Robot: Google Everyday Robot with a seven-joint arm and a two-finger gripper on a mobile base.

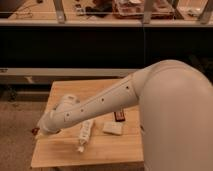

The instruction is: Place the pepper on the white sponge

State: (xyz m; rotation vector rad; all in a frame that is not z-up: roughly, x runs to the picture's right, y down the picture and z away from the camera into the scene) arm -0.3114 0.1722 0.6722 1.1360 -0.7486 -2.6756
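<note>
gripper (43,129): was raised well above the left edge of the wooden table (100,152), right at the end of the long pale arm (102,102) that reached across from the right
grip state: honestly couldn't tell, the arm's own wrist covered that end, so no idea if it was clamped on something or let go
pepper: couldn't make it out for sure, there was just a small dark reddish speck (34,131) poking out right by the gripper above the table's left edge, might've been it, might not
white sponge (113,128): lay flat near the middle of the table, front half, well apart from the gripper and with nothing on top of it
white tube (84,135): lay on a slant between the gripper and the sponge, its lower end pointing at the front edge
dark bar (120,116): flat reddish-brown thing just behind the sponge, partly tucked under the arm
arm body (177,120): the big rounded part filled the whole right side and hid that end of the table
background: a dark counter (100,47) ran across behind the table
</note>
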